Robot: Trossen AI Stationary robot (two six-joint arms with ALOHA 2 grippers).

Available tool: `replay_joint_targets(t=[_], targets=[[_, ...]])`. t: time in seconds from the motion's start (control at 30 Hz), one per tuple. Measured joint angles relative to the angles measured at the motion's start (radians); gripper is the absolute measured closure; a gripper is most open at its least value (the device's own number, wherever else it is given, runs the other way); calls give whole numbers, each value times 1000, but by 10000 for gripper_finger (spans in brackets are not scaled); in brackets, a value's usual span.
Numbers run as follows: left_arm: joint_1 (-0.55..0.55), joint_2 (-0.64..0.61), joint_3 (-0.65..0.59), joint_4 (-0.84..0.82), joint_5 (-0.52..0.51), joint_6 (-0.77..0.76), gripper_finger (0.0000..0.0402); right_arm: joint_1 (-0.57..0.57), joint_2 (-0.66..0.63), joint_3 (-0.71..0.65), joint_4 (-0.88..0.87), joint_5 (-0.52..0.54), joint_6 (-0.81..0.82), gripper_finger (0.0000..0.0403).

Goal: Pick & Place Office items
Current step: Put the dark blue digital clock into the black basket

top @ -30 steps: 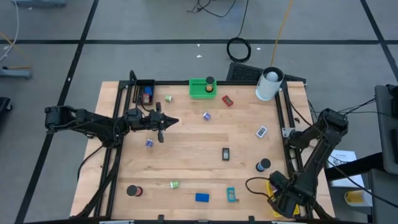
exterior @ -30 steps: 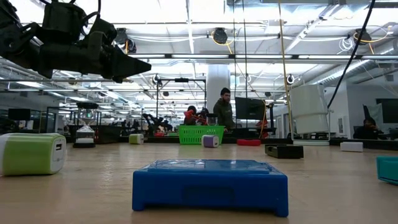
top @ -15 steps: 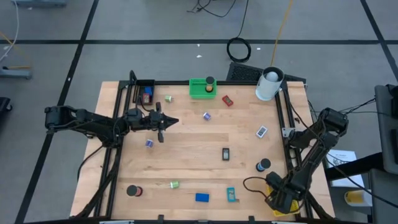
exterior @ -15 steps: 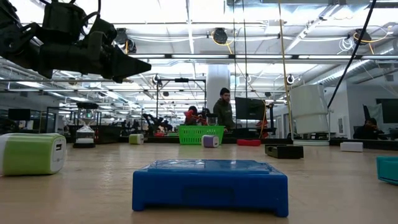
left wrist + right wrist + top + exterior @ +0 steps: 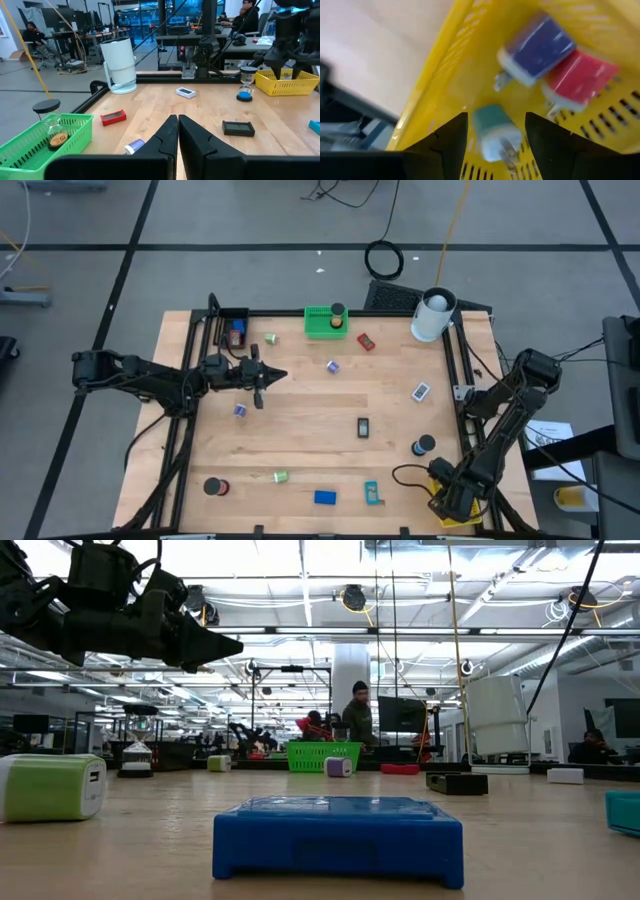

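Note:
My right gripper [image 5: 495, 150] hangs over the yellow bin [image 5: 445, 65] at the table's near right corner [image 5: 450, 500], pointing steeply down, open. A teal plug block [image 5: 492, 131] shows between its fingers with a narrow gap on each side, prongs toward me. A blue block [image 5: 537, 47] and a red block [image 5: 580, 77] lie on the bin's floor. My left gripper [image 5: 283, 376] hovers shut above the table's left middle, level, pointing right [image 5: 177, 135]. Other office items lie scattered on the wood: a blue block [image 5: 325, 498], a cyan clip [image 5: 373, 493], a black roll [image 5: 213, 487].
A green bin [image 5: 323, 322] with a black-topped item stands at the far edge, a black bin [image 5: 234, 330] at far left, a white cylinder [image 5: 433, 315] at far right. A black roll [image 5: 424, 445], a black block [image 5: 363, 427] and a red block [image 5: 366, 341] lie around the wide middle.
My right gripper has sunk a little toward the yellow bin and tipped steeper, with its forearm swinging slightly. My left arm has kept still.

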Motion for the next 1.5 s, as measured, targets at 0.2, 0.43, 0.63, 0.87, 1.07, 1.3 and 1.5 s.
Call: replay_joint_targets(t=[0.2,0.43,0.63,0.87,1.07,1.3,1.5], targets=[[0,0,0,0,0,0,380,0,-117,0,-10,12,-6,225],[0,0,0,0,0,0,380,-9,-279,0,-147,192,-96,295],[0,0,0,0,0,0,380,-71,-349,0,-181,291,-285,358],[0,0,0,0,0,0,380,-217,-367,0,-167,347,-649,398],[0,0,0,0,0,0,380,-373,-367,0,-64,348,-1037,401],[0,0,0,0,0,0,380,-528,-368,-13,148,495,-1587,399],[0,0,0,0,0,0,380,-653,-368,-176,599,632,-1977,399]])
